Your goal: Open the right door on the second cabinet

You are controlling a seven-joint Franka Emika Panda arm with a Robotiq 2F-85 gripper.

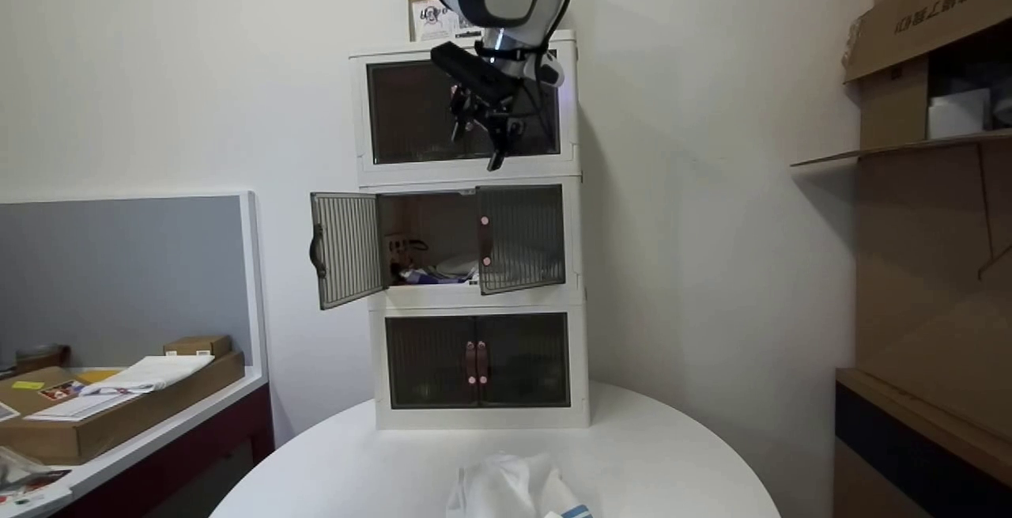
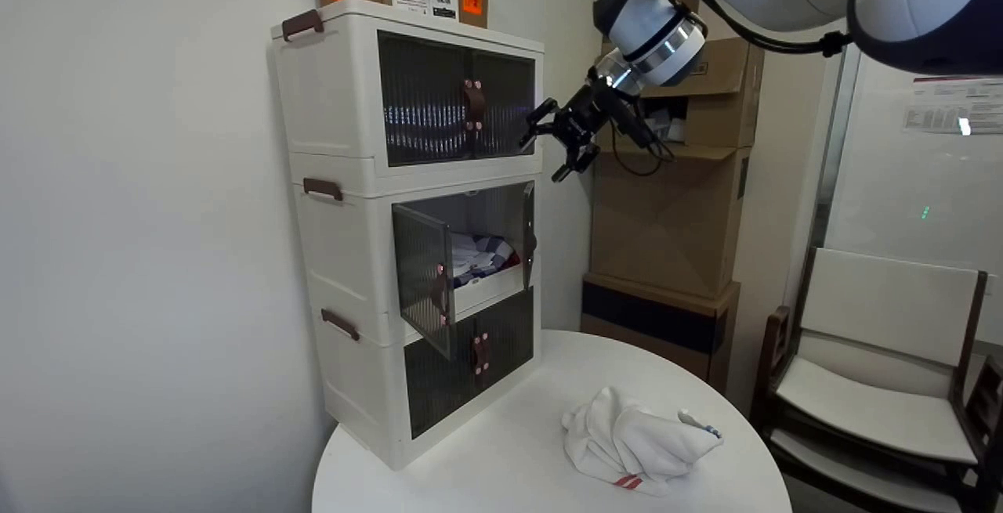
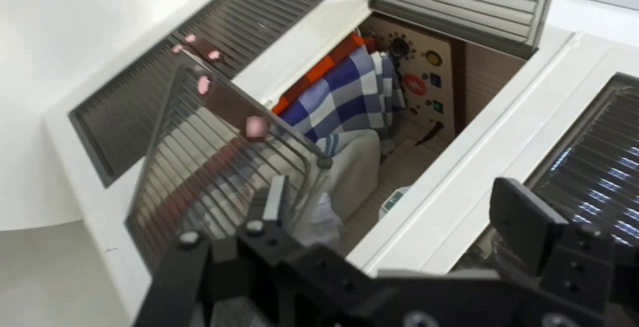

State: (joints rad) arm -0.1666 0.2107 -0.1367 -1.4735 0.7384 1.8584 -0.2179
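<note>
Apparently the opening step is only partly done: the right door (image 1: 523, 237) of the middle cabinet (image 2: 341, 254) stands ajar, below the claw (image 2: 541, 159) and apart from it. The claw is spread, gripping nothing. The next move likely calls for coming down beside the handle (image 1: 485, 241), getting behind that edge and pushing the door wider.

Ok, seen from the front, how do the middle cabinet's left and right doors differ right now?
In an exterior view, the left door is swung wide out to the side, while the right door is only partly open, mostly covering its half of the cabinet. The left door's handle shows in profile; the right door's handle shows nearly face-on. Both doors are ribbed, see-through and dark-framed, with a handle at the free edge.
</note>
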